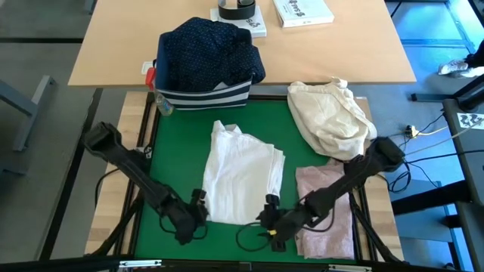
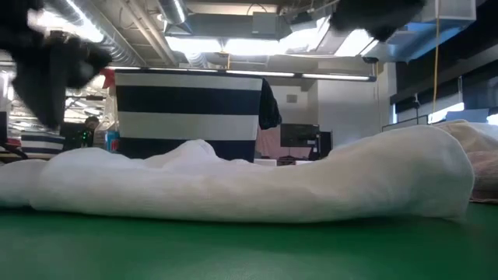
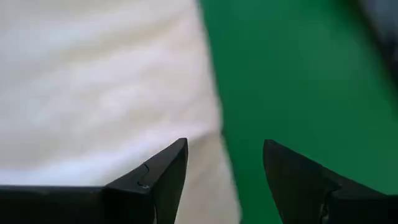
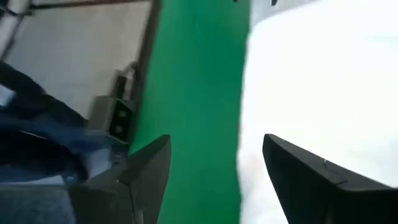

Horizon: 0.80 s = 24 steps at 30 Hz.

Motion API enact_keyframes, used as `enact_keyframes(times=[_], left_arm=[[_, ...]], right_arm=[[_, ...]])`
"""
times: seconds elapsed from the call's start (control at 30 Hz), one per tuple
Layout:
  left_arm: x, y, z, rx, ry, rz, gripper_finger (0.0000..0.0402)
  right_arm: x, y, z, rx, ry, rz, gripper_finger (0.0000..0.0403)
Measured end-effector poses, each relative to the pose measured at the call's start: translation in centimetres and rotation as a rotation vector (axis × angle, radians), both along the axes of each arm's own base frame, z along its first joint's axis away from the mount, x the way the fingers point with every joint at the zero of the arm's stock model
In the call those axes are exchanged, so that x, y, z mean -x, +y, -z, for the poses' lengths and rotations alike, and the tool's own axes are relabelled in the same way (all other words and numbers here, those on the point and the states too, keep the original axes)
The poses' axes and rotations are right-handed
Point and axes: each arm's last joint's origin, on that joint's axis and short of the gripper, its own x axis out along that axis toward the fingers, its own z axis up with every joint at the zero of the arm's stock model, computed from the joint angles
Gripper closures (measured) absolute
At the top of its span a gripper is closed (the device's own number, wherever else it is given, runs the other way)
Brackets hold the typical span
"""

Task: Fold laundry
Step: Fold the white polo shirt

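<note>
A white shirt lies crumpled in the middle of the green mat, and in the low view it stretches across as a long white roll. A pale pink top lies flat at the near right. My left gripper is open at the shirt's near left edge, one finger over cloth and one over mat. My right gripper is open at the shirt's near right edge, standing the same way. A navy white-dotted shirt is heaped on the striped bin.
The navy bin with white stripes stands at the mat's far edge. A cream-beige cloth bundle lies at the far right. Behind them is a wooden table with books and a tape roll. Bare mat shows on the left.
</note>
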Motion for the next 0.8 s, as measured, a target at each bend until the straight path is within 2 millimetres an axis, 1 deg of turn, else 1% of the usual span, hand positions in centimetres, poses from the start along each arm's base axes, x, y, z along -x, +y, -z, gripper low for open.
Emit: enact_keyframes(times=[0.13,0.27,0.4,0.53,0.67,0.73,0.8], left_arm=[[0.1,0.1,2.7,-0.027,0.135,-0.077,0.0198],[0.0,-0.1,3.8,-0.051,0.159,-0.119,0.0198],[-0.1,0.1,4.0,-0.058,0.161,-0.132,0.0198],[-0.1,0.2,4.0,-0.066,0.161,-0.13,0.0198],[-0.1,0.3,4.1,-0.084,0.153,-0.137,0.0198],[-0.1,0.3,4.1,-0.095,0.152,-0.141,0.0198],[-0.1,0.4,4.1,-0.098,0.151,-0.144,0.0203]], right_arm=[[-0.6,0.2,1.8,0.024,0.029,0.003,0.0152],[-1.1,0.6,2.9,0.037,0.03,-0.017,0.0153],[-1.2,0.8,4.2,0.068,0.064,-0.024,0.0153],[-1.3,0.9,4.8,0.103,0.068,-0.059,0.0153],[-1.3,0.6,5.4,0.226,0.061,-0.065,0.0153],[-1.3,0.3,5.9,0.265,0.085,-0.074,0.0153],[-1.1,0.1,6.7,0.3,0.144,-0.099,0.0153]])
